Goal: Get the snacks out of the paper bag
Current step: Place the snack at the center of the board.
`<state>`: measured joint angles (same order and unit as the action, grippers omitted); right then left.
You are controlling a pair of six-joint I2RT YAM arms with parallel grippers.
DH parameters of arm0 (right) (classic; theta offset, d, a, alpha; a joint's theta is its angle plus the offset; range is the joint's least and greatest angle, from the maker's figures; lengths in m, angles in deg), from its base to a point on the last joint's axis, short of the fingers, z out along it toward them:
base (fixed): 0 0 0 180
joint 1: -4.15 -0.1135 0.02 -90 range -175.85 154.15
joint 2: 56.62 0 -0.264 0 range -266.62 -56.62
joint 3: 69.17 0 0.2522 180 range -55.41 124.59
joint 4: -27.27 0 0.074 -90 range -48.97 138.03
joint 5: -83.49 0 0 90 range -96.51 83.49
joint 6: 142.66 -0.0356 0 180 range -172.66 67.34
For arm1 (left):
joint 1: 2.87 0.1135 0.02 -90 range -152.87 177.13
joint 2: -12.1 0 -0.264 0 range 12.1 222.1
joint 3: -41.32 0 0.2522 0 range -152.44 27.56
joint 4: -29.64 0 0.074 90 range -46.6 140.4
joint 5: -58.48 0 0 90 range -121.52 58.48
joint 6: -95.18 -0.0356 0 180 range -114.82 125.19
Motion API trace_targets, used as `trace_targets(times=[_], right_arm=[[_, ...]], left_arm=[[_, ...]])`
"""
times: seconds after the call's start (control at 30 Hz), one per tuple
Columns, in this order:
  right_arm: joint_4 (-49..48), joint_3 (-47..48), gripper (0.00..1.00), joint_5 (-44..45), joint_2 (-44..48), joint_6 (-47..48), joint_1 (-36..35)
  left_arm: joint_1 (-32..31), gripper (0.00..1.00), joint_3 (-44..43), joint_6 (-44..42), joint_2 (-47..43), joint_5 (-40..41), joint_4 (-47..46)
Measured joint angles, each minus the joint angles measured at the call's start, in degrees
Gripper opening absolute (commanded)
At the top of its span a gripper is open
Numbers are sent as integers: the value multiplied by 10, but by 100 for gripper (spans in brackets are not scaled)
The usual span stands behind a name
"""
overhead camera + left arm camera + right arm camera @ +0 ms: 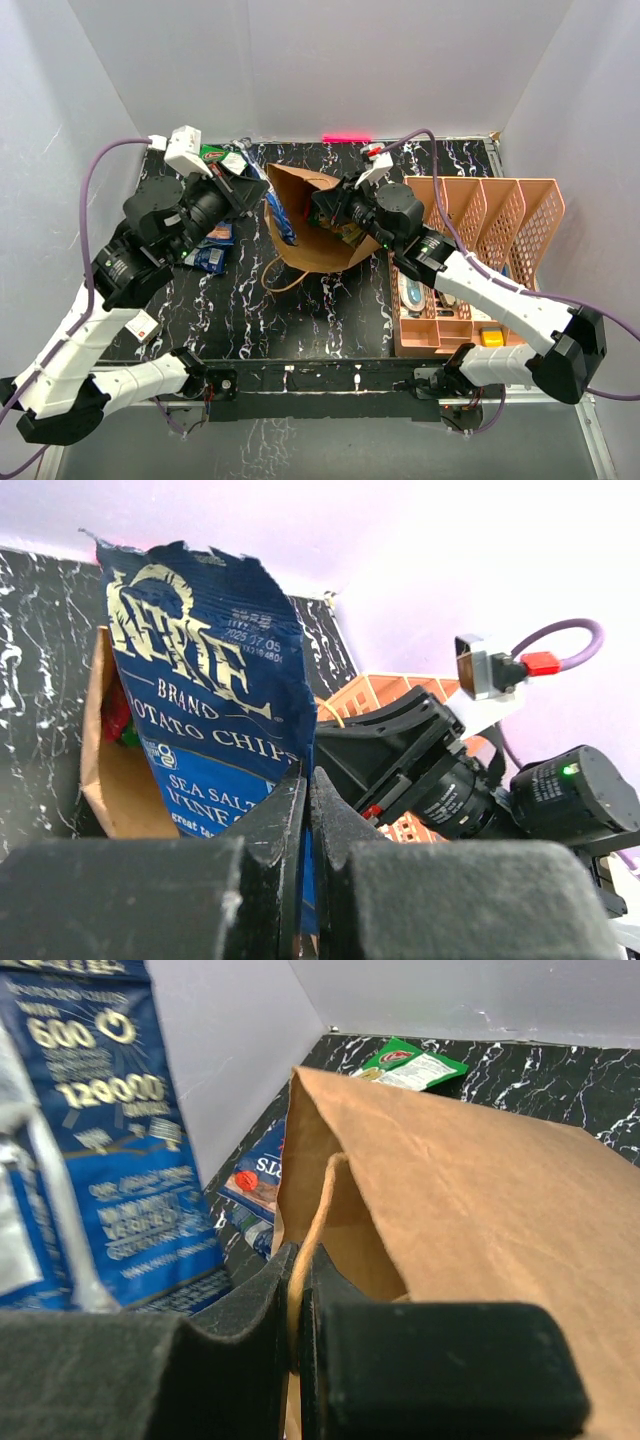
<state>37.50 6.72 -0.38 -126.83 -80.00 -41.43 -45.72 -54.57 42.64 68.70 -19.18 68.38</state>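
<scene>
Blue chip packet, left wrist view: "BRAND", "OTATO CHIPS", "SEA SALT", stamped date "2025 07 05". Big gold word above is creased but reads "KETTLE". Right wrist view, blue foil panel: "600", "120000"; small print blurred.

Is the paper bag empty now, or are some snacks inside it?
Not empty: red and green packets show inside the paper bag, through its open mouth.

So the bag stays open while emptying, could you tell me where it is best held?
Pinch the rim of the paper bag at its flat loop handle, coming from the mouth side: that thin upright strip slips between closed fingers, as the right gripper shows.
</scene>
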Motion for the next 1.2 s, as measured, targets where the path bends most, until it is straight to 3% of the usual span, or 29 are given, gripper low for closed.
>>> trace_targets(times=[0.87,1.2], right_arm=[[7,0,8,0,-5,-2,11],[25,0,8,4,-5,21,17]], left_arm=[[0,0,-155,-82,6,61,83],[0,0,-222,-83,61,157,159]])
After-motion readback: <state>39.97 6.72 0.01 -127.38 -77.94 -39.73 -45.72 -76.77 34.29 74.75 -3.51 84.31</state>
